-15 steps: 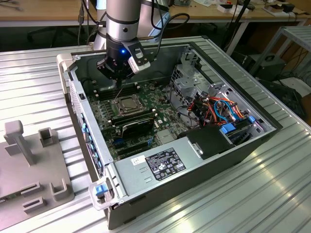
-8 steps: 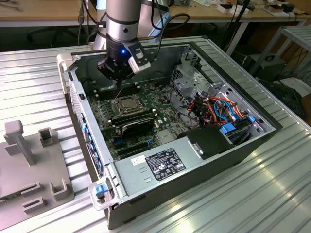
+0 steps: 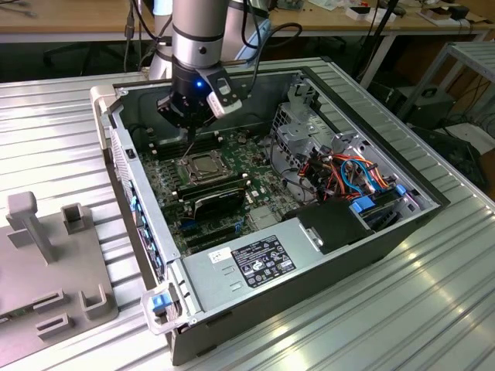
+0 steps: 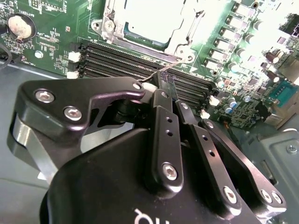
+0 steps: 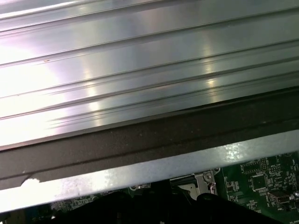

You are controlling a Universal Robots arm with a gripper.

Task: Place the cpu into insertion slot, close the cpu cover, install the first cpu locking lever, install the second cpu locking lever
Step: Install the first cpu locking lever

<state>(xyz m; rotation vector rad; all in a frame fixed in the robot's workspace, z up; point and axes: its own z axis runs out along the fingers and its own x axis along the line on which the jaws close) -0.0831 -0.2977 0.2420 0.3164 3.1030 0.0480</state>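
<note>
In the second wrist view's lower frame, the black gripper has its fingers clenched on a thin silver wire lever. Beyond long black memory slots, at top centre, the silver square cpu rests in the metal-rimmed insertion slot, thin silver cpu cover flat around it.

From my seat, the cpu top reads as bright silver metal (it flares nearly white under the light), while the cpu cover framing it is duller, greyer metal. The gripper links look matt black, with shiny screw heads. The table is ribbed, brushed silver metal, and the circuit board is glossy green.
</note>
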